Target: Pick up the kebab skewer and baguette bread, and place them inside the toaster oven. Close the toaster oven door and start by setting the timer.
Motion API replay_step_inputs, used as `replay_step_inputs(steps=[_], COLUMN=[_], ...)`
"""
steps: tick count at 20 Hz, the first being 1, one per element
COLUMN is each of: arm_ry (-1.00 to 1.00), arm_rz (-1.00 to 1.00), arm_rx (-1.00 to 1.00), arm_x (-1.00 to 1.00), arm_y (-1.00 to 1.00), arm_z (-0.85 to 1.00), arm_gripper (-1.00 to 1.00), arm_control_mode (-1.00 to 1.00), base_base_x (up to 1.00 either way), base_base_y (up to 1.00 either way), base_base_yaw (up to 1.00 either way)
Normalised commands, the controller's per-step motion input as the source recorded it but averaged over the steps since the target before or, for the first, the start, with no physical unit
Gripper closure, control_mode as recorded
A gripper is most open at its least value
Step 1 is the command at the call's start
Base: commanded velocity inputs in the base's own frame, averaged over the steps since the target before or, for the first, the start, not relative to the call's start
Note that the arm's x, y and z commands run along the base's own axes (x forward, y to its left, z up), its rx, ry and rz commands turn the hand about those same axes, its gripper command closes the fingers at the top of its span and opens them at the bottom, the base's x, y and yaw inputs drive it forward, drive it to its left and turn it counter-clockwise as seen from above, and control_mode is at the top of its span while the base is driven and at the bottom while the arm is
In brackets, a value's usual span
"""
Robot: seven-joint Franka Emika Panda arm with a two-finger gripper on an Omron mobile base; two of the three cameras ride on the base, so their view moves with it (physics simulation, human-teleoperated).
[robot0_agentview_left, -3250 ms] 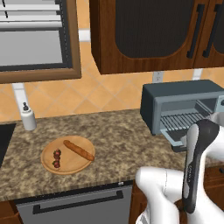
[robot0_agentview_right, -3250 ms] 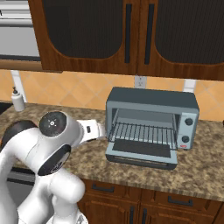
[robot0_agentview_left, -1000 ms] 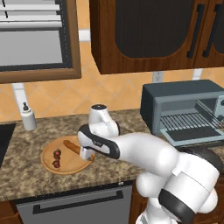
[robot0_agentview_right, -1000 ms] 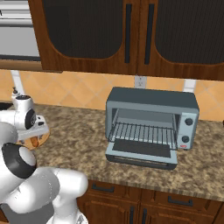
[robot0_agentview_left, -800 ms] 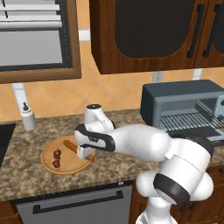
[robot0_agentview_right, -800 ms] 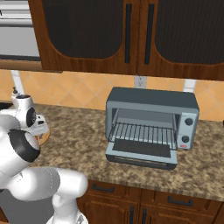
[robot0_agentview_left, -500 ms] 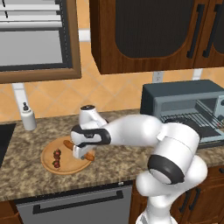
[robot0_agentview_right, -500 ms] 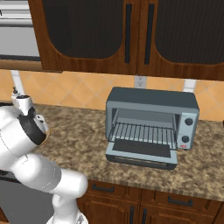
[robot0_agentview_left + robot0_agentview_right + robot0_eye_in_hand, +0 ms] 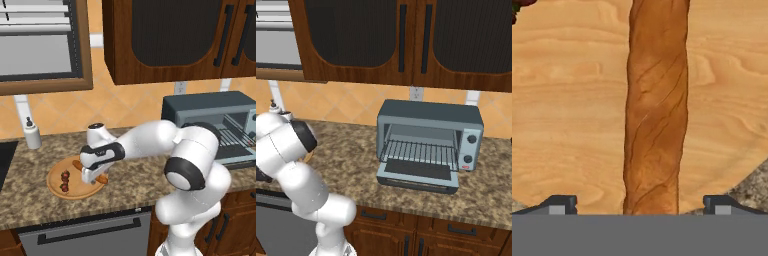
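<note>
The baguette bread [image 9: 657, 105] lies on the round wooden board [image 9: 562, 125], running straight up the hand view between my two fingertips. My gripper [image 9: 641, 205] is open and straddles the loaf's middle without touching it. From the left base camera, the gripper [image 9: 94, 176] hangs low over the board [image 9: 55, 190], covering the middle of the baguette [image 9: 77, 164]. The kebab skewer [image 9: 64, 181] rests on the board's left half; a dark tip of the skewer [image 9: 519, 5] shows in a corner. The toaster oven [image 9: 428, 140] stands on the counter, its door [image 9: 418, 176] folded down open and a wire rack inside.
A white soap dispenser [image 9: 32, 135] stands at the back left of the speckled counter [image 9: 30, 205]. Dark wooden cabinets hang above. The oven's knobs [image 9: 472, 140] sit on its right front. My arm stretches from the base across the counter to the board.
Over the last second the arm swung a little further left and the hand sank closer to the board, over the baguette. The jaws stayed open.
</note>
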Motion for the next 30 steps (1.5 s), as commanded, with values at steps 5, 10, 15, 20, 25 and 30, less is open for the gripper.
replay_step_inputs(steps=[5, 10, 15, 20, 25, 30], arm_ry=[0.00, 0.00, 0.00, -0.07, -0.11, -0.06], arm_rz=[0.00, 0.00, 0.00, 0.00, 0.00, 0.00], arm_rx=[-0.02, 0.00, 0.00, 0.00, 0.03, 0.09], arm_x=[0.07, 0.00, 0.00, -0.15, -0.69, -0.96], arm_y=[0.00, 0.00, -0.01, -0.12, -0.73, -1.00], arm_z=[-0.28, -0.08, -0.08, 0.62, 1.00, 0.86], arm_gripper=[-1.00, 1.00, 1.00, 1.00, 1.00, 1.00], arm_control_mode=[-1.00, -1.00, -1.00, -1.00, -1.00, -1.00], base_base_x=[0.00, 0.00, 0.00, 0.00, 0.00, 0.00], base_base_y=[0.00, 0.00, 0.00, 0.00, 0.00, 0.00], base_base_yaw=[0.00, 0.00, 0.00, 0.00, 0.00, 0.00])
